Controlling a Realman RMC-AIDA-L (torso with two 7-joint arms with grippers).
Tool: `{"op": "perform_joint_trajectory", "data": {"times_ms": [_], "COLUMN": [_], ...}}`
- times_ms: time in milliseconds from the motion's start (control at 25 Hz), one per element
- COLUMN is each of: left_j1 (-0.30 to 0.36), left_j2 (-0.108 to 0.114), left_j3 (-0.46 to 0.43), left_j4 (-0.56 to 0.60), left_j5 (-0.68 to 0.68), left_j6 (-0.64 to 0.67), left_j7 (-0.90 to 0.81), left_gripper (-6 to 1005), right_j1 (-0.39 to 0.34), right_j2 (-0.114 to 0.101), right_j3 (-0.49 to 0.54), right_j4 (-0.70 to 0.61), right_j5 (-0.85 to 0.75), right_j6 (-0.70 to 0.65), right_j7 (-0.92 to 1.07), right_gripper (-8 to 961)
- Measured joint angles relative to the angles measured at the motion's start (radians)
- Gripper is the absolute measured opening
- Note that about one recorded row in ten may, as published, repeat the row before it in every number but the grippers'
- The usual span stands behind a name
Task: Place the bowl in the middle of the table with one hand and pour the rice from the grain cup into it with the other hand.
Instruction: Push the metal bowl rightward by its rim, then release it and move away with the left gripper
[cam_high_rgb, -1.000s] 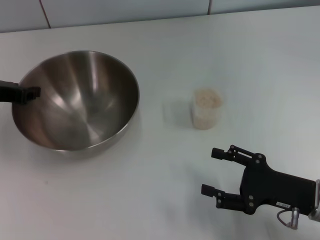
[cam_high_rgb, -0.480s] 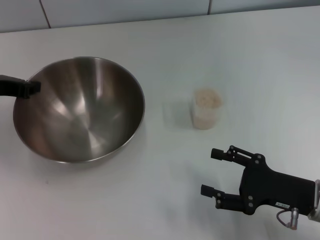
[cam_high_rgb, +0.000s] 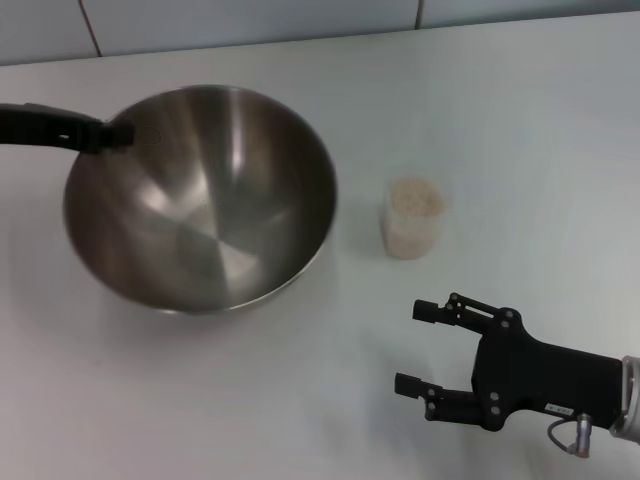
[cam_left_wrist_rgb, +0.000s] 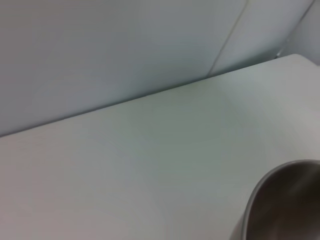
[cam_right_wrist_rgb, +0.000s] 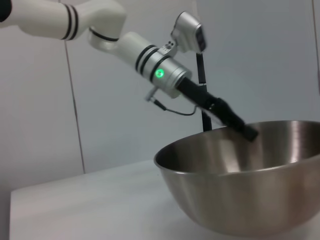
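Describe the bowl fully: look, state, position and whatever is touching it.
The bowl is a large round stainless-steel mixing bowl with a shiny brushed inside, empty, with no rice in it. It is held at a tilt left of centre over the white table, beside and apart from the grain cup, which is much smaller. The left gripper grips its far-left rim; the right wrist view shows a black finger reaching over the rim into the bowl. The right gripper is open, well clear of it.
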Motion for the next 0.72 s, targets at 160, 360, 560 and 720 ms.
{"op": "perform_joint_trajectory", "data": {"times_ms": [160, 360, 560, 720], "left_j1": [-0.040, -0.053, -0.059, -0.055], "left_j2": [-0.012, -0.040, -0.046, -0.047], "left_j3": [0.011, 0.079, 0.087, 0.085], "left_j4": [-0.027, -0.037, -0.073, -0.083], "left_j5": [0.009, 0.042, 0.060, 0.060], "left_j6": [-0.018, -0.079, -0.117, -0.134], "left_j7": [0.015, 0.009, 0.011, 0.016], "left_gripper": [44, 55, 66, 74], "right_j1": [0.002, 0.002, 0.005, 0.008], "right_j2": [0.000, 0.000, 0.000, 0.000], "right_j3": [0.000, 0.000, 0.000, 0.000], "right_j4": [-0.001, 0.000, 0.000, 0.001], "right_j5": [0.000, 0.000, 0.000, 0.000], "right_j6": [0.000, 0.000, 0.000, 0.000], "right_j7": [0.002, 0.003, 0.003, 0.004], "right_gripper": [812, 812, 812, 812]}}
